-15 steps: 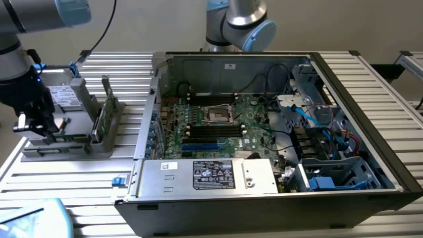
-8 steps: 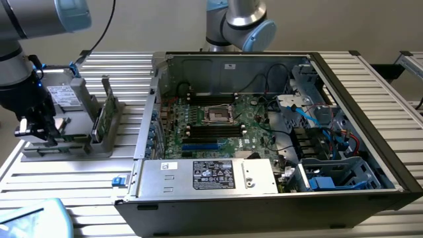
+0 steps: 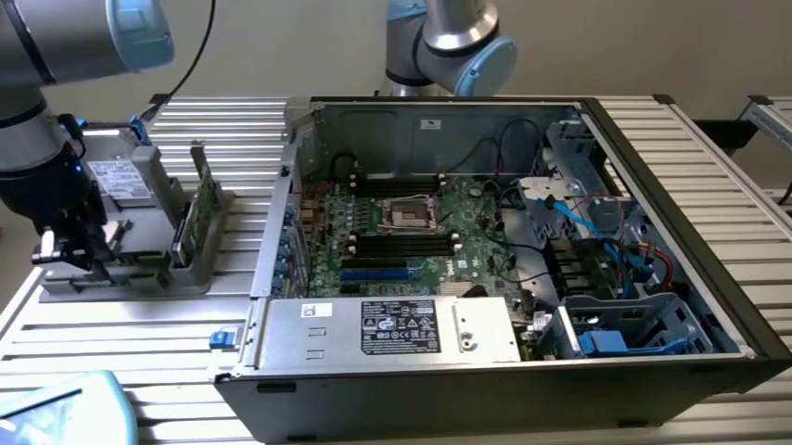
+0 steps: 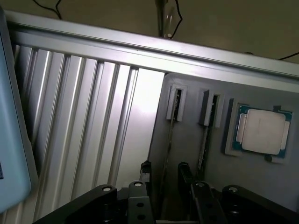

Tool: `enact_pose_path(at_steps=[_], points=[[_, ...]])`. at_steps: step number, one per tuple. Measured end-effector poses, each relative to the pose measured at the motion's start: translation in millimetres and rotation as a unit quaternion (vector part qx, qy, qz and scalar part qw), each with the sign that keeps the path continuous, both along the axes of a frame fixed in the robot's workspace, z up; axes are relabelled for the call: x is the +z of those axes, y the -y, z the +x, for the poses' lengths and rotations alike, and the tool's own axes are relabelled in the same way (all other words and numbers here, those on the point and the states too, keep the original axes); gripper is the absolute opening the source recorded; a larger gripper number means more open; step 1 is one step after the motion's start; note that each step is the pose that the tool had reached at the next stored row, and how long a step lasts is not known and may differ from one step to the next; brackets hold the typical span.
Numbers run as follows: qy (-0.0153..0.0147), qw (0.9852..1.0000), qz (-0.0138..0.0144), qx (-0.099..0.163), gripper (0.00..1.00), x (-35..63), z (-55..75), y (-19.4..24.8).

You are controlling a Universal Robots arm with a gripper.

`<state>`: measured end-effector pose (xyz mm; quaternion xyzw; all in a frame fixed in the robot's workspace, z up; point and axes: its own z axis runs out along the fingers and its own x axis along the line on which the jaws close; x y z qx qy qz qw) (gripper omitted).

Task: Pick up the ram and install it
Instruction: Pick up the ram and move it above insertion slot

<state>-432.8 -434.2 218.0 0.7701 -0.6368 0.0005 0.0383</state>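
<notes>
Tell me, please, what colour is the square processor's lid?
Silver; the square processor shows best in wrist view.

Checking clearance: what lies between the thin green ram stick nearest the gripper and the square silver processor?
A second ram stick, edge-on, seen in the wrist view.

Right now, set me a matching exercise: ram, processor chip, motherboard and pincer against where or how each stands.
1 ram
2 processor chip
3 motherboard
4 pincer

A inside the open case
B open
C on edge in a holder slot
D flat in the holder's recess

Pairs: 1-C, 2-D, 3-A, 4-B
</notes>
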Motion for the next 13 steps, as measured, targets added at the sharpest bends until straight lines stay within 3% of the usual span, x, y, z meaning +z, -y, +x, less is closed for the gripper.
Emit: enact_pose_path(at_steps=[9, 13], points=[[0.0000, 1.0000, -0.0064, 0.000, 0.37, -11.6, 0.0, 0.2], [0.0001, 1.0000, -0.0071, 0.000, 0.37, -18.6, 0.0, 0.2]])
